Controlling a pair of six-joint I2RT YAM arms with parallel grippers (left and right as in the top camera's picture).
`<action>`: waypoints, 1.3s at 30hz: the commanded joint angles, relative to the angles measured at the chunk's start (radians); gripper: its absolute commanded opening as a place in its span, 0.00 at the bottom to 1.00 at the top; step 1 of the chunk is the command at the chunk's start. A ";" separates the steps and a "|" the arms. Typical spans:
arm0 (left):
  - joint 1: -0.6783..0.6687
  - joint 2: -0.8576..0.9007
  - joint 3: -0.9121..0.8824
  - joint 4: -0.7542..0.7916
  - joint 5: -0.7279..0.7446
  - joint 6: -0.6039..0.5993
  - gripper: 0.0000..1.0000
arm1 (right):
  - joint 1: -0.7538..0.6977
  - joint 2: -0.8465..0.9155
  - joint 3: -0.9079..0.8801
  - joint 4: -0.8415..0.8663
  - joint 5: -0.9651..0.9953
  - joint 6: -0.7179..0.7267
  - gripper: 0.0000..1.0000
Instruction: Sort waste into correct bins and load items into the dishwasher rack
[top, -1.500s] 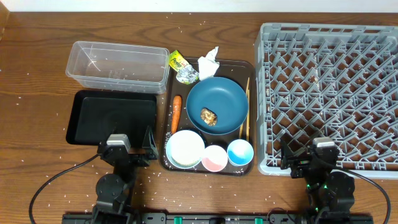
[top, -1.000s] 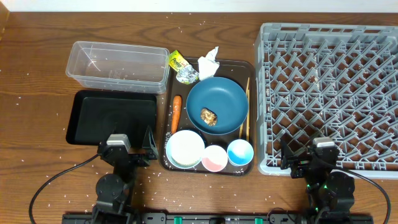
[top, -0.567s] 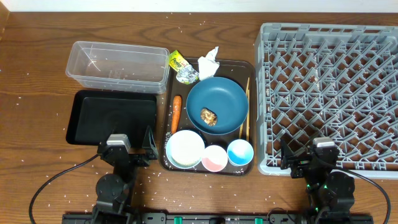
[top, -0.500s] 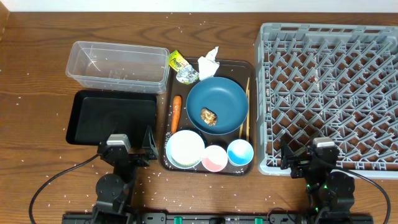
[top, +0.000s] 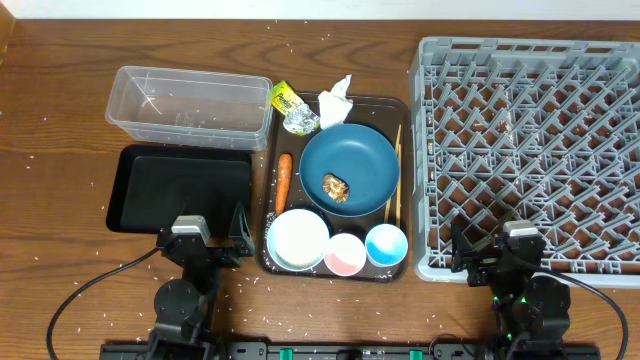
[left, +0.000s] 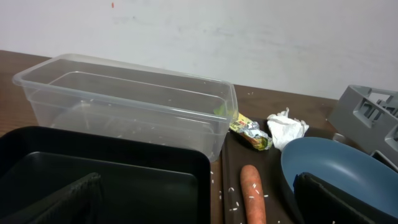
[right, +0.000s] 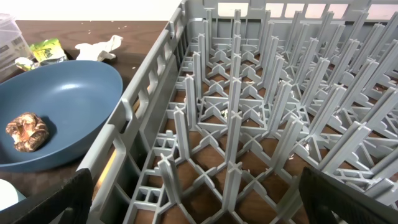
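Observation:
On the brown tray (top: 268, 262) sit the dark blue bowl-plate (top: 360, 160) with the brown food lump (top: 336, 187), the carrot (top: 284, 178), white bowl (top: 298, 239), pink cup (top: 346, 253), light blue cup (top: 386, 244) and chopsticks (top: 395, 175). The wrapper (top: 291, 106) and white tissue (top: 336, 100) lie at its far edge. The clear tub (top: 190, 103) and black tray-bin (top: 180, 188) stand left, the grey rack (top: 530, 150) right. My left gripper (top: 205, 236) is open and empty near the black bin; my right gripper (top: 495, 250) is open and empty at the rack's front edge.
White rice grains are scattered over the wooden table and inside the tub. In the left wrist view the carrot (left: 252, 199) lies between the black bin (left: 112, 174) and the blue plate (left: 329, 168). The right wrist view looks over the rack's pegs (right: 249, 124).

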 joint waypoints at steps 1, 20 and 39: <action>0.004 -0.006 -0.033 -0.013 -0.005 0.002 0.98 | -0.002 -0.006 -0.005 0.006 0.000 -0.016 0.99; 0.004 0.027 0.126 0.051 0.214 -0.047 0.98 | -0.002 0.024 0.143 0.158 -0.136 0.090 0.99; -0.052 1.023 1.186 -0.831 0.378 -0.068 0.98 | -0.002 0.951 1.036 -0.334 -0.196 0.105 0.99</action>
